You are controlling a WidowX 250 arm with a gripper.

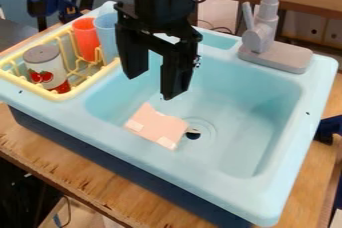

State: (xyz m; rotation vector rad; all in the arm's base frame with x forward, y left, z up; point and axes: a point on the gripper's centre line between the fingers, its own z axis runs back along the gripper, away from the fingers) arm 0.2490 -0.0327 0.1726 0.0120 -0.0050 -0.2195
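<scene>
The black gripper (152,79) hangs over the left part of the light blue sink (247,122), its two fingers apart with nothing between them. Below it, on the basin floor, lies a flat pinkish piece (157,126) with pale patches at its ends, beside the drain (193,134). The gripper appears above this piece and apart from it. In the yellow rack (83,86) to the left stand a can (47,67) with a grey top and red pictures, and an orange cup (85,39). A blue cup (107,34) is next to the orange one.
A grey and white faucet (260,39) rises from the sink's back rim. The sink stands on a wooden table (50,159). Blue clamps are at the back left (50,4) and the right edge (328,128).
</scene>
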